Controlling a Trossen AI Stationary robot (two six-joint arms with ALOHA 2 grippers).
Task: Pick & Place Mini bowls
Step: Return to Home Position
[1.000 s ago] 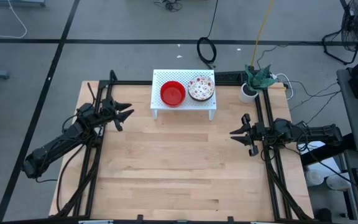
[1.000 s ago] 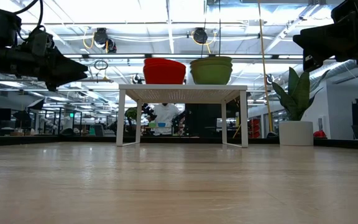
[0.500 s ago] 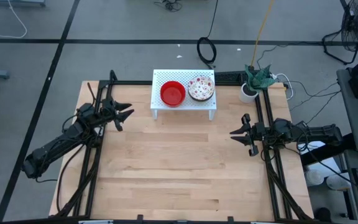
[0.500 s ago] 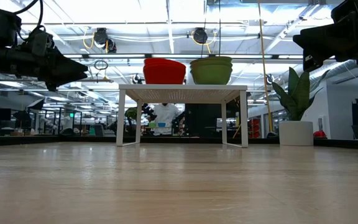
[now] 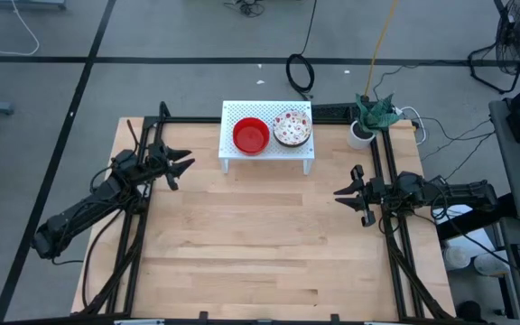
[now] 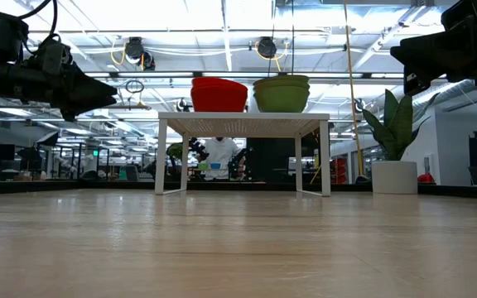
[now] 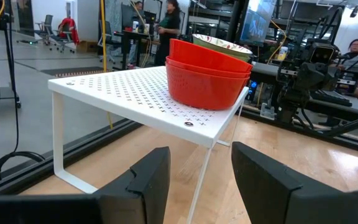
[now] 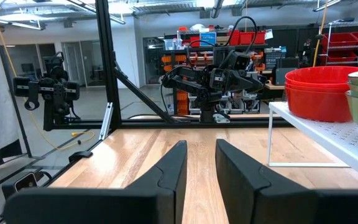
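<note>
Three red mini bowls (image 5: 251, 135) and the patterned mini bowls (image 5: 292, 127) sit stacked side by side on the white shelf (image 5: 235, 112), upper centre. Left claw (image 5: 184, 168) at mid-left and right claw (image 5: 348, 193) at mid-right hover over the surface (image 5: 260, 244), both partly open.

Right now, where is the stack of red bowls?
In the high view the red bowls sit on the left half of the white shelf at the far edge of the table, with the patterned bowls to their right.
</note>
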